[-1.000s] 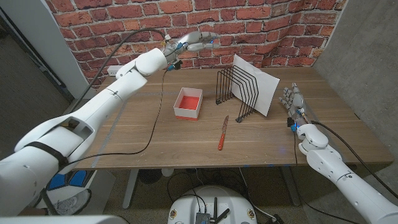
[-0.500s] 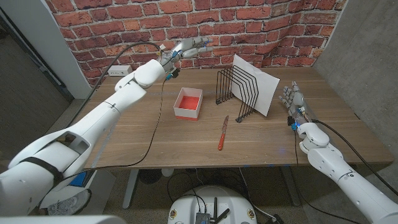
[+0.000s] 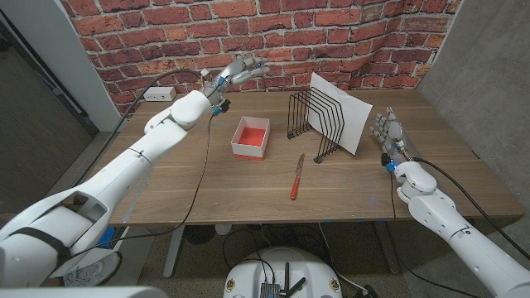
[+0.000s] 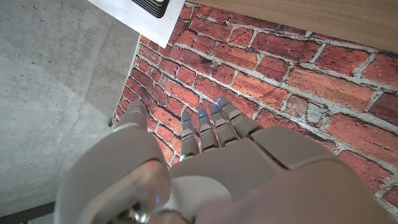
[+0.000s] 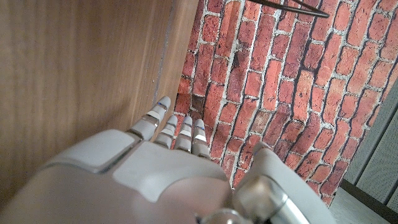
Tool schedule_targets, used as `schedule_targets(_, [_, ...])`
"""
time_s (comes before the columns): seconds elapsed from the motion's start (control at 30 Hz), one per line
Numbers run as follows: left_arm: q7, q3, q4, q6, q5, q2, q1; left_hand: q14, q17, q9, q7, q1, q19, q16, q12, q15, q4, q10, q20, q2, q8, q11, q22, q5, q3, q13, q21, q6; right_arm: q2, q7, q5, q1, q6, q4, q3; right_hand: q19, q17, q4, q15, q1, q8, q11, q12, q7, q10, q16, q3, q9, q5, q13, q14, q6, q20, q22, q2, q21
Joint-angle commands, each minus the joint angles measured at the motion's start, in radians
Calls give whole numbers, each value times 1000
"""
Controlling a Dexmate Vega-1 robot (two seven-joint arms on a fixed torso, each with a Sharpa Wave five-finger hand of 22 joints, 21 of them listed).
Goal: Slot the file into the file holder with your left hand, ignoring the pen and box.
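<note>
The left hand point(image 3: 238, 69), empty with fingers loosely extended, has drawn back toward the upper left. The file point(image 3: 341, 111) stands in the file holder point(image 3: 315, 122), upper right of centre on the tabletop point(image 3: 166, 186), so the task looks done. The right hand point(image 3: 389, 132) waits open at right.

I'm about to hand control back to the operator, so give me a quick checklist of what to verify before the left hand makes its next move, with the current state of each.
1. File seated in the file holder: ok, the white sheet stands among the wire dividers at the holder's right end.
2. Left hand empty: ok, fingers apart, holding nothing.
3. Left hand clear of the holder: ok, it is raised near the brick wall, left of the holder.
4. Knife undisturbed: ok, lying on the table in front of the holder.
5. Box undisturbed: ok, left of the holder.
6. Right hand out of the way: ok, at the table's right side, holding nothing.
</note>
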Motion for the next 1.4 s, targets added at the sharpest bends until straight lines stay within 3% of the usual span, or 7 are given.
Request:
schedule_targets(0.03, [90,-33,-3,6,-40,-2,75,-12,5,-1,4,-11,-9,1,-1,1,5,-13,-68,0,-2,2,0,4,1,0,0,-12,-8,-33,-20,9,-40,-26,-10,0,2,-1,-1,-3,1,-3,4,-1,10,-2,3,2,8,3,0,-2,-7,3,42,-1])
schedule_targets(0.33, [195,-65,-8,13,-63,-19,147,-22,5,-1,8,-22,-18,1,1,2,5,-20,-71,2,-2,4,0,5,4,0,0,-26,2,-36,-55,33,-15,3,-25,-13,3,-4,-4,-2,1,-2,4,1,10,-2,0,2,7,3,-3,-4,-8,3,38,-6])
schedule_targets(0.7, [257,-93,-5,-37,-80,-16,225,-31,5,-2,13,-36,-29,2,-2,2,4,-46,-71,5,-3,0,0,6,9,-1,0,-59,29,-49,-84,44,19,13,-42,-15,4,-8,-6,0,1,-4,4,1,11,0,-2,2,7,3,-2,-4,-11,3,39,-5])
schedule_targets(1.0, [270,-105,48,-106,-111,-47,238,-55,6,-3,15,-65,-70,1,-1,3,9,-75,-74,4,-3,-9,0,5,10,-1,-4,-94,37,-63,-98,37,22,10,-50,-24,5,-10,-11,0,-1,-4,3,-1,9,0,-5,2,6,3,-6,-10,-15,3,37,-7])
schedule_targets(1.4, [280,-126,74,-116,-158,-57,261,-70,6,-3,13,-94,-103,3,-3,8,18,-105,-69,7,0,-10,1,7,11,-2,-6,-120,31,-33,-100,50,27,25,-57,-38,7,-10,-17,-2,-3,-5,2,-4,6,-3,-10,2,5,3,-15,-19,-19,3,34,-9])
